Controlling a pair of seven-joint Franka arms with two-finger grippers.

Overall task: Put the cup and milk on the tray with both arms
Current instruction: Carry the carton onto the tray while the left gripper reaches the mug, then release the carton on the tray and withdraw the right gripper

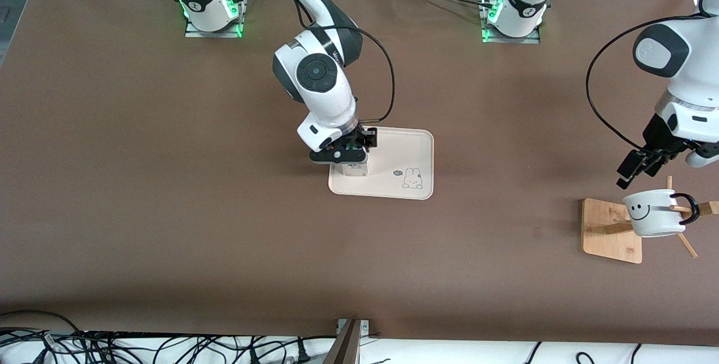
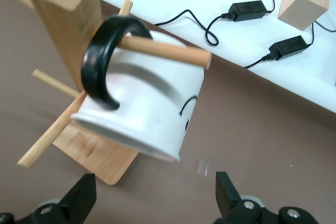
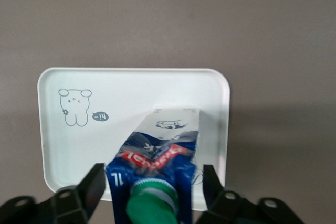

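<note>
The brown table carries the cream rabbit tray near its middle and a wooden mug rack toward the left arm's end. The milk carton stands upright on the tray, on the side toward the right arm's end. The right gripper is directly over it, and the right wrist view shows its fingers spread to either side of the carton, with a gap on both sides — let go, not gripping.

The smiley-face mug hangs tilted on a rack peg by its black handle. The left gripper hovers just above it, jaws wide open and empty.

So the milk looks placed; the mug is not yet picked.

Risks from here:
- The carton sits close to the tray rim, so a finger catching its gable or green cap on the lift could tip it off the edge.
- The peg runs through the handle — pulling the mug straight up, not along the peg, could drag or topple the rack.
- A tilted, glossy wall invites a slipping grip.
</note>
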